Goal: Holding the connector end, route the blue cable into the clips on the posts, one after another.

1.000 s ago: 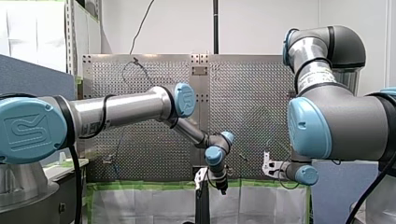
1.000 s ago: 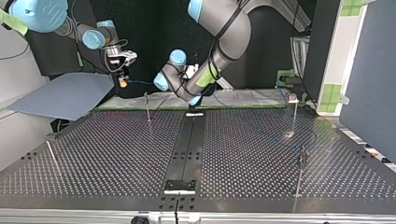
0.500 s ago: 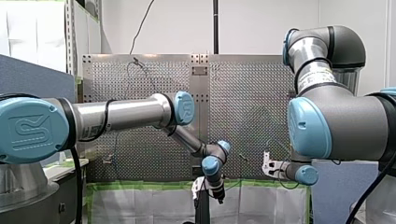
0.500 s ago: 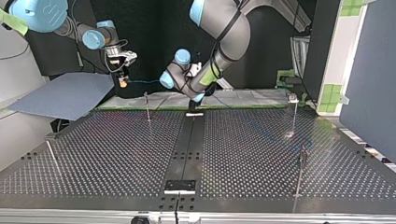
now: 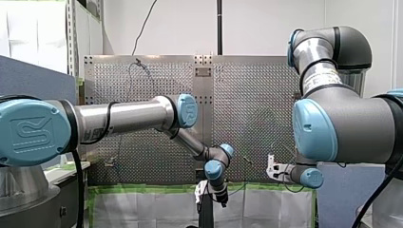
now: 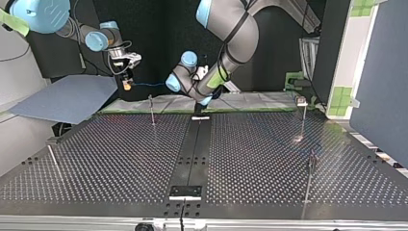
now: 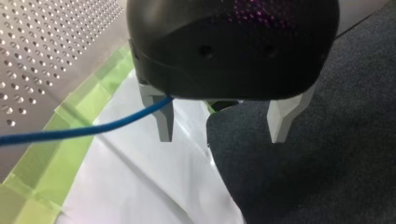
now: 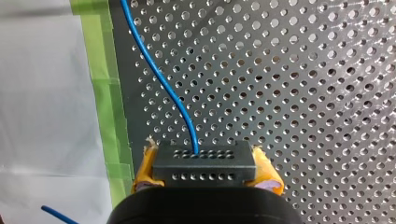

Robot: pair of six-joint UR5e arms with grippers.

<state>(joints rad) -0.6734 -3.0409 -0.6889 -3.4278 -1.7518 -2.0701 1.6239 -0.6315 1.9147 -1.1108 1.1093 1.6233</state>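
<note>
Only right wrist view shows gripper (image 8: 205, 166) clamping connector (image 8: 204, 157)

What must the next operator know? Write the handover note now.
My right gripper: shut on the connector, held in the air.
My left gripper: open; the cable passes beside one finger, ungripped.
Done: connector held. No cable shows in the clip of the post nearest the right gripper; the other posts are too small to tell.
Left: route the cable into the clips, post by post.

Faintly shiny perforated metal table (image 8: 303, 70); smooth blue cable (image 8: 159, 74); matt black connector (image 8: 204, 161).
</note>
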